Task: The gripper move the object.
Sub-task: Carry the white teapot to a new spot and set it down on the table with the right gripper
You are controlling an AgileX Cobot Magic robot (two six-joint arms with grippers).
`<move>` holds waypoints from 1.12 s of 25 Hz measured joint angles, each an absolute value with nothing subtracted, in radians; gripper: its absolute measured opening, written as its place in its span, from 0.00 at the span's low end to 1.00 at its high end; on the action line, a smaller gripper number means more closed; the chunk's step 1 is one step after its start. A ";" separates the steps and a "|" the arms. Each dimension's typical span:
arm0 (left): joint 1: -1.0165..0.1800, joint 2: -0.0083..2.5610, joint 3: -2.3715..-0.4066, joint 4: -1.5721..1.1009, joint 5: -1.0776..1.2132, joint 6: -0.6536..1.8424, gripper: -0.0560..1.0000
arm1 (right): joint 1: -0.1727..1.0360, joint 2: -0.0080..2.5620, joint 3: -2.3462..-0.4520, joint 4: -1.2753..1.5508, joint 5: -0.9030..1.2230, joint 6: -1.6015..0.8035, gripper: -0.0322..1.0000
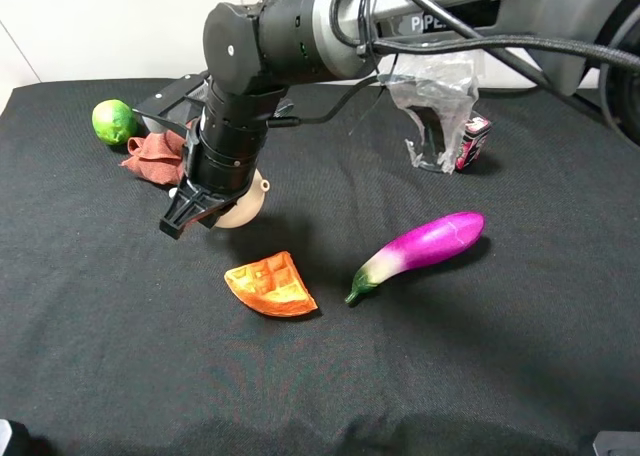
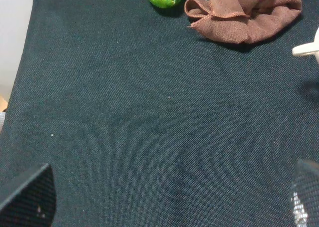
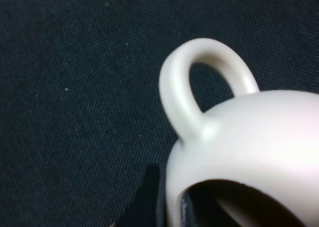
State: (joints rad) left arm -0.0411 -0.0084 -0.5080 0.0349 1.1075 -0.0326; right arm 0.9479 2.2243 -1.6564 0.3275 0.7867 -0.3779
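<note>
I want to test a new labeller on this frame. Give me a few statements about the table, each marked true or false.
1. The right gripper is closed on the teapot. True.
2. The lime lies beside the eggplant. False: it lies by the brown cloth, far from the eggplant.
3. The left gripper is open and holds nothing. True.
4. The waffle piece sits on the brown cloth. False: it lies on the bare table, near the eggplant's stem.

arm (image 1: 300, 36): grey-black cylinders | cables (image 1: 470, 44): black, looped | marking (image 1: 432, 22): white PIPER | end effector (image 1: 195, 214): black
</note>
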 joint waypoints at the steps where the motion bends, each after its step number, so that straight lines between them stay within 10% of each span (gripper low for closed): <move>1: -0.041 -0.008 -0.508 0.035 1.108 -0.033 0.99 | 0.948 2.224 -1.656 0.322 0.783 -0.378 0.02; 28: -0.041 -0.008 -0.508 0.035 1.108 -0.033 0.99 | 0.948 2.290 -1.657 0.323 0.777 -0.375 0.02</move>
